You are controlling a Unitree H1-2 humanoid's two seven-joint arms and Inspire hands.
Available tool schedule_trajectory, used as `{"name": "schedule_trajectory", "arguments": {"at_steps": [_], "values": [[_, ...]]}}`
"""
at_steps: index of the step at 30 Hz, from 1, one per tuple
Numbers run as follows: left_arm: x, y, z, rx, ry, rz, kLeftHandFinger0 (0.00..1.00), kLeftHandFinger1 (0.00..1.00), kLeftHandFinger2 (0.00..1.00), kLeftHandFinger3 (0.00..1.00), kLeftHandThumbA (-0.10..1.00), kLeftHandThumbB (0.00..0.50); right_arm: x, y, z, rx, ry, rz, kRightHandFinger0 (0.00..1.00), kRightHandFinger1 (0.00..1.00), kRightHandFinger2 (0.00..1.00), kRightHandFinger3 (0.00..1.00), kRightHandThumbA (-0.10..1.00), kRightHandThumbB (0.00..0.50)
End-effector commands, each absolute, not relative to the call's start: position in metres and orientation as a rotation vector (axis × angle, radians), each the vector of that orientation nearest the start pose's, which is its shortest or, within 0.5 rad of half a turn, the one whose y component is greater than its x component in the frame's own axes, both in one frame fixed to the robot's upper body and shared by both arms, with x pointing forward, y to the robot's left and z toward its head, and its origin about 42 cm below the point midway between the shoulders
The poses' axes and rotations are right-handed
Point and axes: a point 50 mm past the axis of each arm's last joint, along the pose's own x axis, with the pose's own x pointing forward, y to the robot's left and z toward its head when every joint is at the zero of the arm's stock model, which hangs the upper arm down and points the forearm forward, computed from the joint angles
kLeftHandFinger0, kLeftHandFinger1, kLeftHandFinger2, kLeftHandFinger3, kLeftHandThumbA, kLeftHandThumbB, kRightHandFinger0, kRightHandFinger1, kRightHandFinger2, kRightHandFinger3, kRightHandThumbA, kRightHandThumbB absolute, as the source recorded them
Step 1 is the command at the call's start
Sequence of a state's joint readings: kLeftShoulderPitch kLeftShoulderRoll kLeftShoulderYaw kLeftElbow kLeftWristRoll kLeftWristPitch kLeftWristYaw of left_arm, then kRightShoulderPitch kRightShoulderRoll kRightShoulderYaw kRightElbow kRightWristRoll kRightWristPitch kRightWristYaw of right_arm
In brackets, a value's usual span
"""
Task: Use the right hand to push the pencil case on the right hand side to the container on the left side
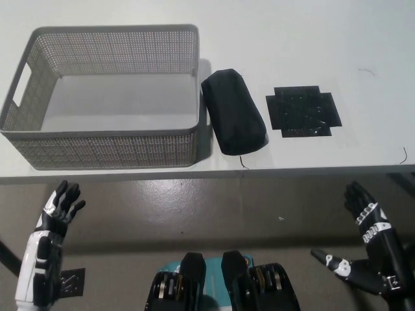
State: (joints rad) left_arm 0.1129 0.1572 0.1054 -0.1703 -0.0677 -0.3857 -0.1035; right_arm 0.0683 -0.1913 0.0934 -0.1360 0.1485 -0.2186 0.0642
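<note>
Your left hand (pixel 55 217) rests low at the left, fingers spread on nothing, below the basket (pixel 104 150); the case (pixel 233 120) lies just beside the basket's right wall, apparently touching it. So the push looks done, or needs only a nudge. Your right hand (pixel 366 249) hangs off the table edge (pixel 292 170), fingers spread, well below and right of the case, with only a narrow strip of bare table between the case and the black mat (pixel 303 111).

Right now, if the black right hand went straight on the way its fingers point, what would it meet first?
Probably the front edge of the white table. The black right hand hangs open below it, fingers pointing up-picture; no object lies in that line. The black cross-shaped patch sits further left. Depth is unclear, so it might pass over the edge.
</note>
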Motion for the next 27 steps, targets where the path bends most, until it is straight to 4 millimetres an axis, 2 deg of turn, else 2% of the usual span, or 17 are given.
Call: {"name": "schedule_trajectory", "arguments": {"at_steps": [1, 2, 5, 6, 10, 13, 15, 17, 19, 21, 24, 27], "values": [[0.227, 0.286, 0.145, 0.163, -0.453, 0.011, 1.00, 1.00, 1.00, 1.00, 1.00, 0.132, 0.255, -0.238, 0.129, -0.016, -0.307, 0.208, 1.00, 1.00, 1.00, 1.00, 0.99, 0.156], [0.223, 0.288, 0.141, 0.166, -0.440, 0.013, 1.00, 1.00, 1.00, 1.00, 1.00, 0.133, 0.252, -0.238, 0.127, -0.014, -0.299, 0.206, 1.00, 1.00, 1.00, 1.00, 0.99, 0.146], [0.214, 0.291, 0.130, 0.163, -0.408, 0.015, 1.00, 1.00, 1.00, 1.00, 1.00, 0.133, 0.245, -0.239, 0.120, 0.000, -0.259, 0.192, 1.00, 1.00, 1.00, 1.00, 0.99, 0.175], [0.211, 0.292, 0.127, 0.161, -0.403, 0.016, 1.00, 1.00, 1.00, 1.00, 1.00, 0.122, 0.244, -0.240, 0.119, 0.005, -0.260, 0.198, 1.00, 1.00, 1.00, 1.00, 0.98, 0.173], [0.201, 0.292, 0.119, 0.163, -0.377, 0.024, 1.00, 1.00, 1.00, 1.00, 1.00, 0.137, 0.236, -0.241, 0.115, 0.029, -0.240, 0.201, 1.00, 1.00, 1.00, 1.00, 0.95, 0.180], [0.201, 0.293, 0.118, 0.165, -0.372, 0.027, 1.00, 1.00, 1.00, 1.00, 1.00, 0.136, 0.237, -0.241, 0.115, 0.016, -0.244, 0.199, 1.00, 1.00, 1.00, 1.00, 0.95, 0.158], [0.199, 0.293, 0.118, 0.169, -0.370, 0.027, 1.00, 1.00, 1.00, 1.00, 1.00, 0.145, 0.235, -0.240, 0.117, 0.010, -0.231, 0.196, 1.00, 1.00, 1.00, 1.00, 0.95, 0.161], [0.198, 0.294, 0.116, 0.166, -0.364, 0.022, 1.00, 1.00, 1.00, 1.00, 1.00, 0.133, 0.231, -0.238, 0.117, 0.007, -0.228, 0.196, 1.00, 1.00, 1.00, 1.00, 0.95, 0.146], [0.197, 0.295, 0.115, 0.171, -0.356, 0.017, 1.00, 1.00, 1.00, 1.00, 1.00, 0.135, 0.229, -0.239, 0.116, 0.004, -0.233, 0.201, 1.00, 1.00, 1.00, 1.00, 0.95, 0.144], [0.196, 0.294, 0.113, 0.158, -0.346, 0.013, 1.00, 1.00, 1.00, 1.00, 1.00, 0.130, 0.227, -0.241, 0.114, -0.003, -0.229, 0.196, 1.00, 1.00, 1.00, 1.00, 0.95, 0.164], [0.191, 0.294, 0.111, 0.151, -0.336, 0.014, 1.00, 1.00, 1.00, 1.00, 1.00, 0.147, 0.222, -0.243, 0.109, 0.003, -0.217, 0.201, 1.00, 1.00, 1.00, 1.00, 0.93, 0.135], [0.189, 0.293, 0.109, 0.154, -0.330, 0.013, 1.00, 1.00, 1.00, 1.00, 1.00, 0.144, 0.220, -0.243, 0.106, 0.009, -0.206, 0.199, 1.00, 1.00, 1.00, 1.00, 0.92, 0.139]]}}
